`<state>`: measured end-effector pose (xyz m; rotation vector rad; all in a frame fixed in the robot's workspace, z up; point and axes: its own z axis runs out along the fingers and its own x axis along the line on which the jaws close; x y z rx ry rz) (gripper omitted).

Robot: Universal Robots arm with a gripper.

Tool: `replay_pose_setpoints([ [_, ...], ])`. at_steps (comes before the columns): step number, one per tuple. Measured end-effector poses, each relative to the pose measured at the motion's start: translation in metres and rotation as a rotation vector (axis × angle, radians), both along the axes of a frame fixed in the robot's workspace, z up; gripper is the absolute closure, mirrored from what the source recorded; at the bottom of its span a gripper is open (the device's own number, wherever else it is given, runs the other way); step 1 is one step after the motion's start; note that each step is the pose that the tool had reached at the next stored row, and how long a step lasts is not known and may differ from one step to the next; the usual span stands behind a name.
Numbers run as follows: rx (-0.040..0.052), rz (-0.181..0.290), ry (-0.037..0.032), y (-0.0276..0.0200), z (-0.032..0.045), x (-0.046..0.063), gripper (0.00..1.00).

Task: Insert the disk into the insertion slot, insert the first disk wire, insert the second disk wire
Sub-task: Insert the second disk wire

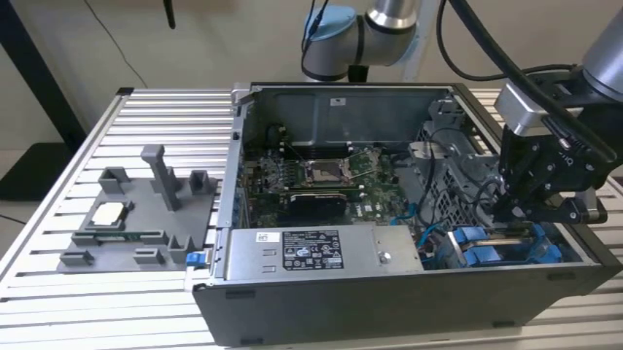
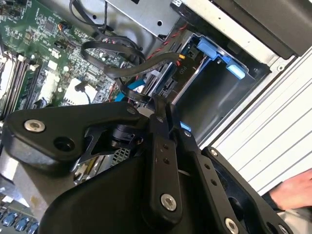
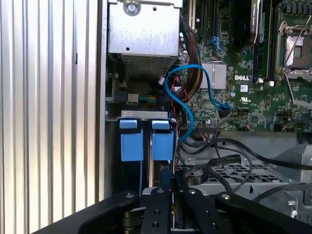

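**Spotter:** Where are you relative to the case (image 1: 389, 292)?

**Me:** I have the end effector (image 1: 533, 208) down inside the case, at the corner on the exterior view's right, past the power supply (image 1: 322, 251). It sits just above the drive bay (image 3: 146, 117).

**Spotter:** And the disk?

**Me:** I read the blue carriers (image 1: 501, 248) in that bay as the disk's frame. In the first wrist view I see two blue tabs (image 3: 146, 141) side by side in the bay mouth, directly ahead of my fingers (image 3: 163, 195). The disk's metal body I can't make out, so I can't say how deep it is seated.

**Spotter:** Fingers open or closed?

**Me:** Nearly together, from both wrist views. The tips (image 2: 158, 109) meet around something thin and dark near a black cable (image 2: 126, 68), but I can't tell whether I'm actually gripping a connector or only touching it.

**Spotter:** What does the alignment hinge on?

**Me:** The bay lies straight beyond the fingertips, toward the case's outer wall. The carriers' long axis runs into the bay, roughly in line with my fingers. The blue cable (image 3: 187, 97) loops from the board (image 3: 243, 92) toward the bay, just beside my line.

**Spotter:** Anything else nearby?

**Me:** A person's hand (image 2: 292, 192) at the counter (image 1: 58, 219) edge, outside the case.
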<state>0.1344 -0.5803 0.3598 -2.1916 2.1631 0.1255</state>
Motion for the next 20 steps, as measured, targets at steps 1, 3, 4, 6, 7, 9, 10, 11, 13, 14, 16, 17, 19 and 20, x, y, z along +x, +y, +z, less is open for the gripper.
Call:
replay_pose_setpoints([
  [1,0.0000,0.000,-0.0001,0.0000,-0.0002,0.000,0.84],
  [3,0.0002,0.000,-0.0009,0.0000,-0.0008,0.000,0.84],
  [4,0.0001,0.000,-0.0012,0.0000,-0.0010,0.000,0.84],
  [6,0.0002,0.000,-0.0017,0.0000,-0.0019,0.000,0.84],
  [7,0.0003,0.000,-0.0019,0.0000,-0.0023,0.000,0.84],
  [9,0.0004,0.000,-0.0039,0.0000,-0.0033,0.000,0.84],
  [10,0.0004,0.000,-0.0057,0.0000,-0.0041,0.000,0.84],
  [11,0.0007,0.000,-0.0073,0.0000,-0.0051,0.000,0.84],
  [13,0.0004,0.000,-0.0094,0.0000,-0.0071,0.002,0.84],
  [14,0.0004,0.000,-0.0102,0.0000,-0.0082,0.003,0.84],
  [16,0.0004,0.000,-0.0113,0.0000,-0.0101,0.005,0.84],
  [17,0.0005,0.000,-0.0119,0.0000,-0.0109,0.006,0.84],
  [19,0.0003,0.000,-0.0131,0.0000,-0.0125,0.008,0.84],
  [20,0.0003,0.000,-0.0140,0.0000,-0.0133,0.009,0.84],
])
